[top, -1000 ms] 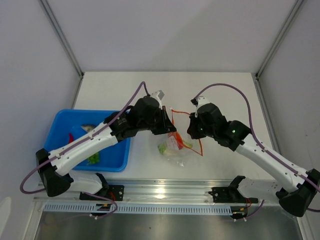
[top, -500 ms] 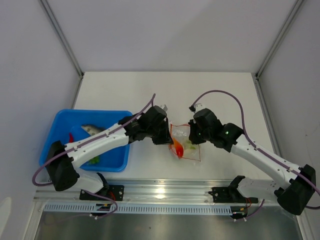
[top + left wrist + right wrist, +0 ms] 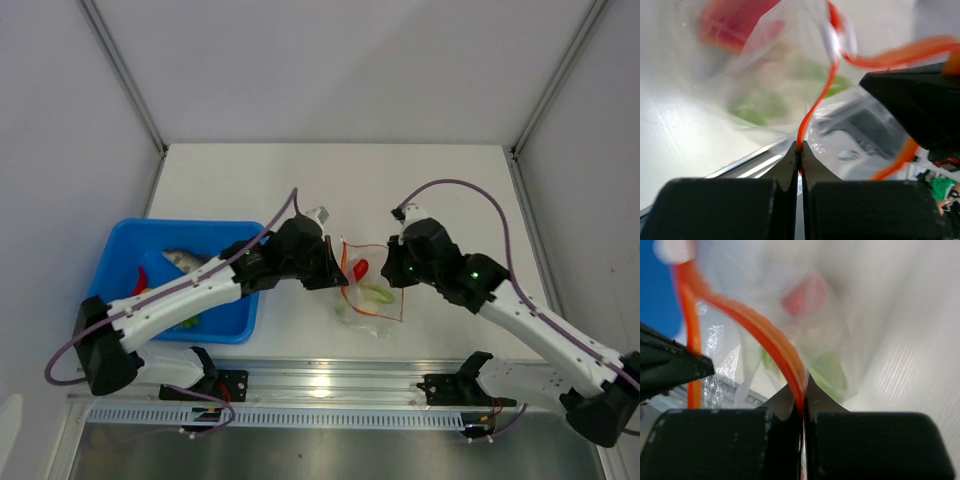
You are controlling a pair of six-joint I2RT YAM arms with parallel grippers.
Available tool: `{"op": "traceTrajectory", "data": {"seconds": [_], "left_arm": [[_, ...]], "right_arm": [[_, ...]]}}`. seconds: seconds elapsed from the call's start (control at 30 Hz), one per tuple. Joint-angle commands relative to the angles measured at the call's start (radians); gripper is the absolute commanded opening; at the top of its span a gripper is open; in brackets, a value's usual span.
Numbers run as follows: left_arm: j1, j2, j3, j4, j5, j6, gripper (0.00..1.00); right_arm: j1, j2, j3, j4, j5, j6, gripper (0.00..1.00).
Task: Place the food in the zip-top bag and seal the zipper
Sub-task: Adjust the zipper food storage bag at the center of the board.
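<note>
Bag point(image 3: 375, 310): limp, light film, likely slippery, food point(image 3: 360, 268) inside. Hold by the stiffer zipper point(image 3: 812, 112); left gripper point(image 3: 799, 149) and right gripper point(image 3: 802, 392) each pinch it there, jaws tight.

A clear, crinkly zip-top bag point(image 3: 372, 300) is held up by its mouth near the front edge of the white tabletop point(image 3: 300, 180). Its thin red zipper point(image 3: 365, 246) is pinched at one end by the left fingers point(image 3: 787, 172) and at the other by the right fingers point(image 3: 815, 405), both clamped tight. Inside the bag sit a red piece point(image 3: 360, 268) and green leafy bits point(image 3: 377, 295). A grey fish point(image 3: 180, 258), a red chili point(image 3: 141, 279) and loose greens point(image 3: 187, 320) lie in the blue tray point(image 3: 160, 223) at left.
</note>
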Motion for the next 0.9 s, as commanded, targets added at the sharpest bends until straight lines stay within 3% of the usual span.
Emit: {"op": "traceTrajectory", "data": {"seconds": [0.0,0.27,0.6,0.87], "left_arm": [[-0.003,0.060,-0.023,-0.002,-0.001,-0.026,0.01],[-0.038,-0.077,0.131,-0.045,-0.062,0.008,0.00],[-0.004,0.015,-0.007,-0.010,-0.013,-0.019,0.01],[0.012,-0.008,0.068,-0.082,-0.081,0.039,0.01]], "right_arm": [[-0.008,0.097,-0.039,0.017,0.039,-0.001,0.00],[-0.008,-0.021,0.163,-0.100,0.099,-0.037,0.00],[-0.019,0.031,-0.056,0.007,0.061,0.003,0.00],[-0.020,0.042,0.030,-0.010,0.069,-0.035,0.00]]}}
